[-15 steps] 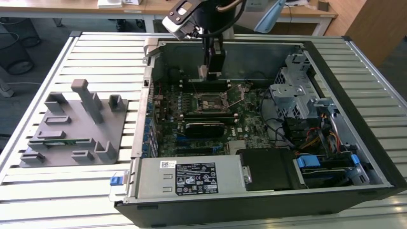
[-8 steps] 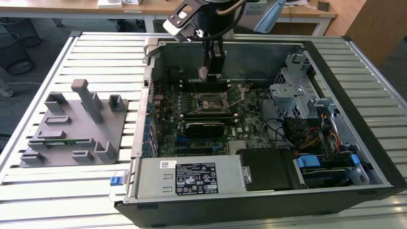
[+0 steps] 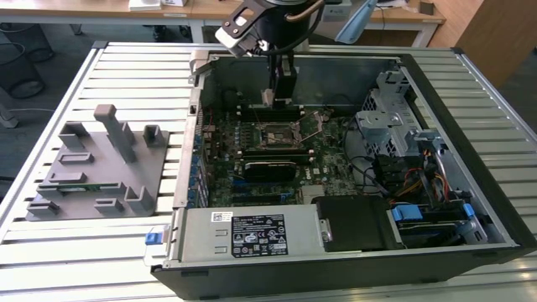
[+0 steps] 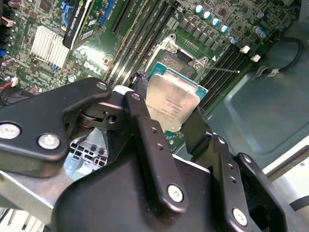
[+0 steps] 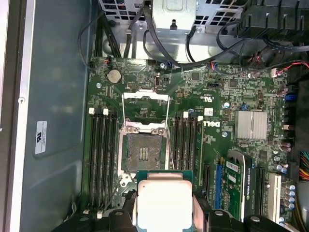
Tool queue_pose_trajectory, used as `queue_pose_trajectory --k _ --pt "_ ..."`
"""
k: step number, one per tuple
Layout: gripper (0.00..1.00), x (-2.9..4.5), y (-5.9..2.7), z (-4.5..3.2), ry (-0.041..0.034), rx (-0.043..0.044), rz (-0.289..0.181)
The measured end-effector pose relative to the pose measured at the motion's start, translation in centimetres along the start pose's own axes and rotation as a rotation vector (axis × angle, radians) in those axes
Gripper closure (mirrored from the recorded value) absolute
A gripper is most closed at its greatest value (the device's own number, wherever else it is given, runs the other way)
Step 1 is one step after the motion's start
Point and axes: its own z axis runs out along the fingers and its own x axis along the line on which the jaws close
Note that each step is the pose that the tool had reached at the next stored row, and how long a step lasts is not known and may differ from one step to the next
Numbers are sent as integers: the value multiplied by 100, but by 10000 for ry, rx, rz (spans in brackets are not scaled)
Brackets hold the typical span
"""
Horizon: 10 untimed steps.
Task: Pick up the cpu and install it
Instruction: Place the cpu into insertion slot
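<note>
Silver-grey metal tops the cpu (image 5: 164,200), pinched by its edges in the claw (image 5: 164,215), whose jaws stand only chip-wide, at twelve o'clock of the open socket (image 5: 144,152) in the exterior view; any tilt on lowering could bend the socket's pins

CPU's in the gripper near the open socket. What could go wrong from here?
1. The cpu, pinched by its edges in the gripper, could tilt or slip and land askew in the open socket, harming its contacts.
2. The fingers could catch the raised retention frame or the memory slots flanking the socket.
</note>
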Motion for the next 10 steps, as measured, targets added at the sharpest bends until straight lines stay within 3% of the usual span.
queue_pose_trajectory --k 10 --pt "46 0 0 29 0 -3 0"
